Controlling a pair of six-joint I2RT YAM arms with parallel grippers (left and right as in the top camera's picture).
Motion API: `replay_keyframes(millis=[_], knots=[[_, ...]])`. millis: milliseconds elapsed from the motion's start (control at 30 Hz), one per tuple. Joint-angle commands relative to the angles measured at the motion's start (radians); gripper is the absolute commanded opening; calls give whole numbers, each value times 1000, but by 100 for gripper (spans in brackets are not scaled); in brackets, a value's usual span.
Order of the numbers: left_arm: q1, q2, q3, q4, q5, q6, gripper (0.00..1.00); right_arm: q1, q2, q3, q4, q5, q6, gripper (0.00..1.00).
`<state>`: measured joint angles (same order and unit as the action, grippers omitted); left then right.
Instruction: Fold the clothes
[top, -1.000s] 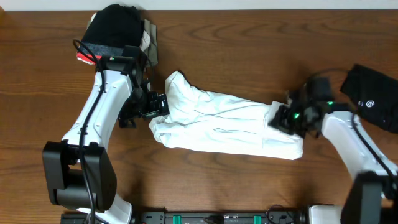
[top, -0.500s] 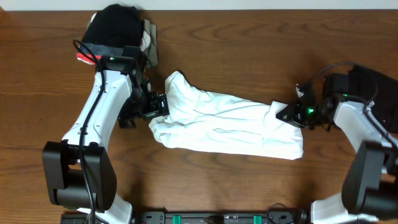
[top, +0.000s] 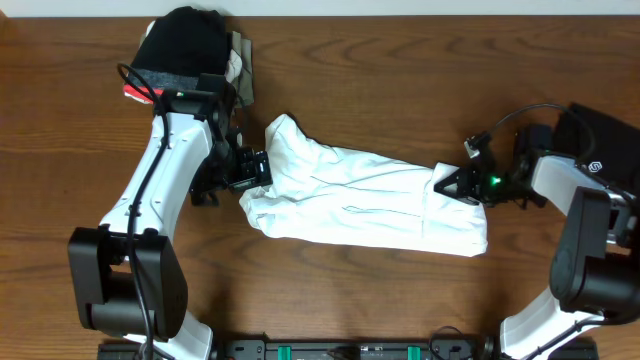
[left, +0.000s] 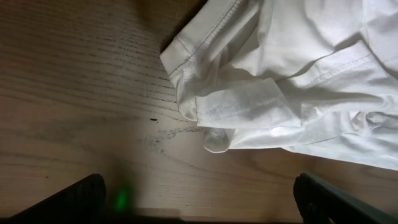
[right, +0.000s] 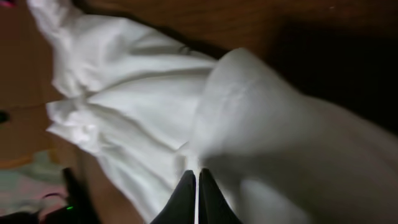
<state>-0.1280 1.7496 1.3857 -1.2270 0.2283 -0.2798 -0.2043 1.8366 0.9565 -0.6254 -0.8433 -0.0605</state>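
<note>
Folding is already partway along: the wrinkly white short-sleeved shirt (top: 360, 200) is lying in a long strip mid brown wooden table (top: 400, 80). The right gripper (right: 194, 179) is pinching its end, and the left gripper (left: 199, 186) is hovering spread wide beside the other end.

My overhead camera looks straight down on the whole counter (top: 400, 60). Each wrist camera hangs close over one end of the shirt (top: 360, 195), which all three share.

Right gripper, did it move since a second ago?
Yes. The right gripper turned from angling down over the white shirt's right end to pointing at it on a flatter slant, and its wrist swung toward the black garment.
</note>
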Motion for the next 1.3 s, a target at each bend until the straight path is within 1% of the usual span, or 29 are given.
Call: replay_keyframes(millis=[0,67,167,233,333,433,533,600,700,833,1000,1067,1133,1167,1200,1267], knots=[[3,2,6,-11,-13,21,98,-27,-118,58,-54,-105,-31,3],[3,2,6,-12,-13,25,98,-26,-195,61,-119,-100,-39,3],[3,2,6,-11,-13,25,98,-21,-275,53,-248,-100,-150,3],[3,2,6,-11,-13,25,98,-18,-298,21,-290,-100,-181,2],[3,2,6,-10,-13,24,98,-17,-299,-67,-264,-107,-184,2],[3,2,6,-11,-13,24,98,-20,-299,-202,-136,-169,-182,4],[3,1,6,-11,-13,24,98,-25,-298,-334,39,-183,-92,7],[3,2,6,-11,-13,24,98,-26,-298,-392,129,-179,-39,9],[3,2,6,-11,-12,24,98,-25,-296,-441,203,-159,44,11],[3,2,6,-11,-12,24,98,-25,-292,-458,214,-57,140,12],[3,1,6,-14,-12,24,98,-25,-292,-460,209,89,328,13],[3,2,6,-19,-12,24,98,-25,-292,-460,201,142,373,16],[3,2,6,-23,-12,25,98,-25,-292,-460,198,153,370,23],[3,1,6,-23,-12,25,98,-25,-292,-460,195,156,370,23],[3,2,6,-22,-13,25,98,-24,-292,-460,195,155,362,22],[3,1,6,-22,-12,25,98,-25,-293,-457,195,149,350,16]])
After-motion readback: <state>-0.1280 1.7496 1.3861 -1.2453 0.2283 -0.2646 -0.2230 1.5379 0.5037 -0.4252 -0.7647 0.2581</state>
